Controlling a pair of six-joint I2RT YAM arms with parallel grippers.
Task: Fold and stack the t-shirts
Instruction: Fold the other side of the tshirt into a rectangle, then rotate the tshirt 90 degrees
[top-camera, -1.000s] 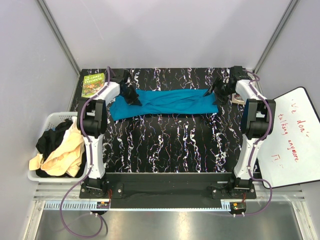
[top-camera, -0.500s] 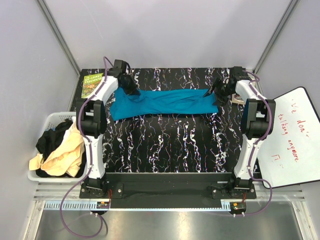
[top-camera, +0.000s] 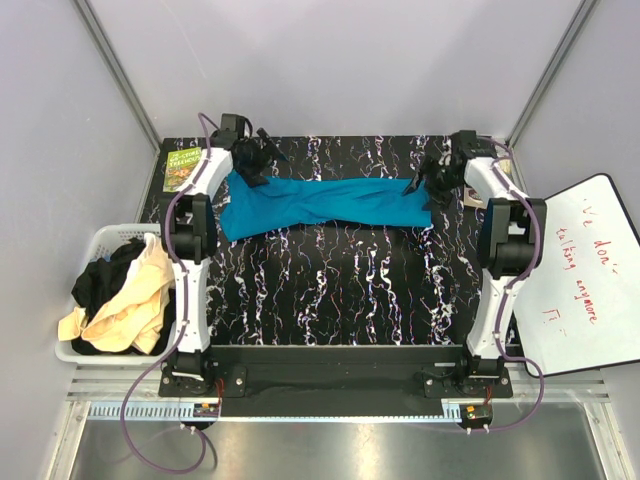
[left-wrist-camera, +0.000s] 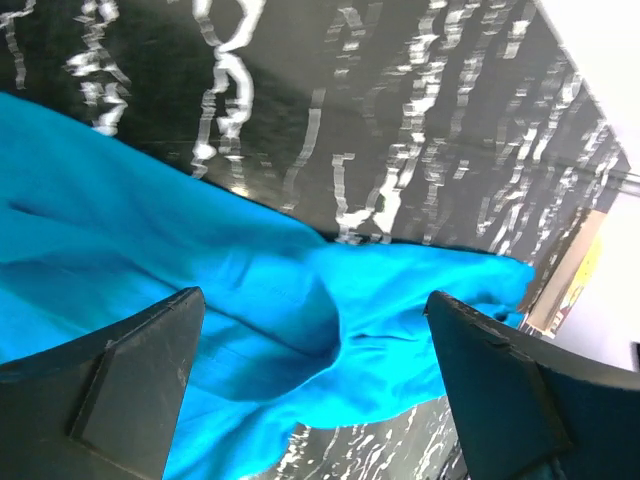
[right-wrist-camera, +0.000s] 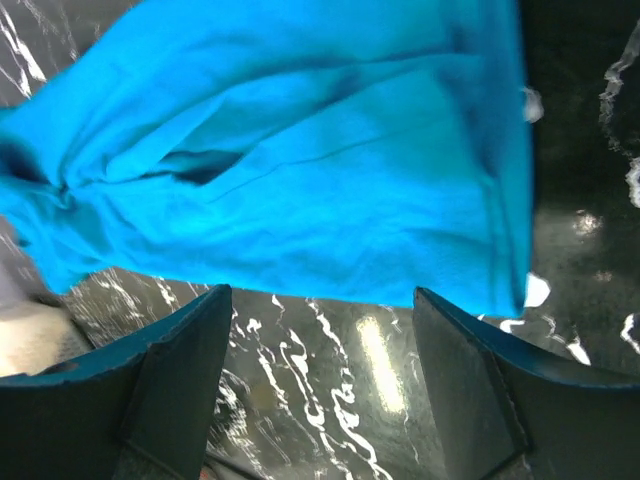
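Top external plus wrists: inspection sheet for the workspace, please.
Surface: black marbled table, mostly bare in the near half.
Job's things: teal t-shirt lies as a long rumpled strip across the far part; black t-shirt and cream shirt heaped in white basket.
Clutter: green book, far left corner.
Hands: left hand open over the strip's left end; right hand open over its right end.
Cables: purple cables loop by the bases.
Surroundings: whiteboard at right.

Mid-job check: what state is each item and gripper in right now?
teal t-shirt: lies on table as long rumpled band, unheld
left gripper: open over one end
right gripper: open over other end
black t-shirt: unfolded, heaped in white basket
cream t-shirt: unfolded, spilling over basket rim
green book: closed, flat
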